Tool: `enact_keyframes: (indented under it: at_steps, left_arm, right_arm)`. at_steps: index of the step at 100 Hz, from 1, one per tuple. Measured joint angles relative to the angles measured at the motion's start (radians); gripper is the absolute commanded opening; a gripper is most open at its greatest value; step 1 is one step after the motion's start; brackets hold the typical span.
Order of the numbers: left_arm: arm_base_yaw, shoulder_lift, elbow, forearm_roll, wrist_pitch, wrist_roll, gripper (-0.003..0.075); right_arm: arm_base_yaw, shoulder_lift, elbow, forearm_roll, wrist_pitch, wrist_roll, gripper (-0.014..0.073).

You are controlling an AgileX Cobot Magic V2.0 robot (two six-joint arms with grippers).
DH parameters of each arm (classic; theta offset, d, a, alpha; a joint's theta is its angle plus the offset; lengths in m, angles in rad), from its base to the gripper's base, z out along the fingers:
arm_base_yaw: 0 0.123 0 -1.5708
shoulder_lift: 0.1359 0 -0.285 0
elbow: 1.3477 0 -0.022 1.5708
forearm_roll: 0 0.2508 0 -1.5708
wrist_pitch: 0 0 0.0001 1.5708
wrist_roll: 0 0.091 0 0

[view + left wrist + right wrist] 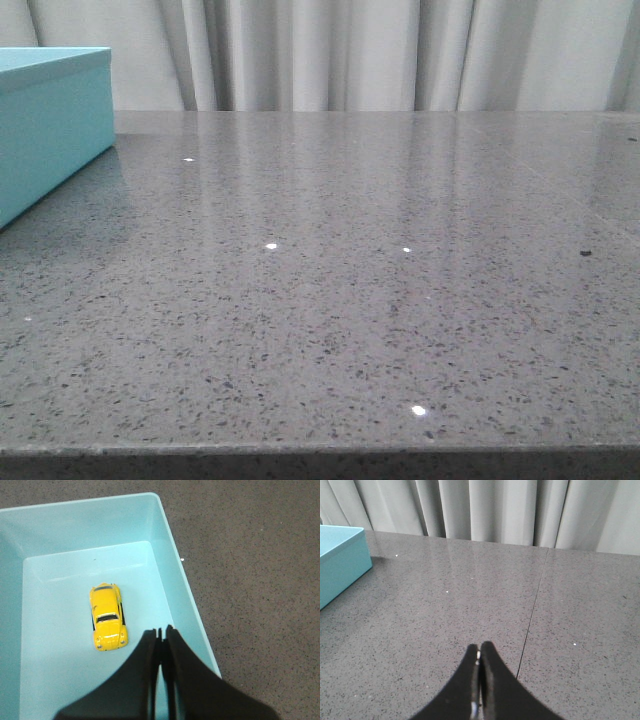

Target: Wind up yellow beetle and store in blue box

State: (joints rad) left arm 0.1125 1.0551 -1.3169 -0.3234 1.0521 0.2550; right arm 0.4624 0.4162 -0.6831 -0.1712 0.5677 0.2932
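Our left gripper (161,630) is clenched on nothing, its two dark fingers pressed together above the inside of the large light turquoise-blue rectangular box (192,615), near its right-hand wall in the lower middle of the frame. Just beside the fingertips, a little to the left of frame centre, sits the small bright yellow toy Beetle car (107,617), upright on its wheels on the box floor and touching neither wall nor gripper.

Our right gripper (479,652) is likewise closed and empty, held over the bare grey speckled stone tabletop (470,595), well apart from the box at the left edge of its view.

We judge the storing done: the car lies in the box, released. Whether it was wound we cannot tell (nothing shows that).

Only the left wrist view shows the car; the front view catches just a box corner (50,120) at upper left, with pale curtains (330,50) behind.
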Motion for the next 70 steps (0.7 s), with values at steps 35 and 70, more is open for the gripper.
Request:
enact_keyframes:
  at_steps: [35, 70]
  left_arm:
    - [0.0, -0.428, 0.539, -0.047, -0.266, 0.049, -0.0019]
    - [0.0, -0.834, 0.818, -0.05, -0.288, 0.051, -0.0019]
  right_arm:
    - [0.0, -0.165, 0.17, -0.031, -0.056, 0.0, -0.0064]
    - [0.0, -0.273, 0.264, -0.044, -0.091, 0.0, -0.0064]
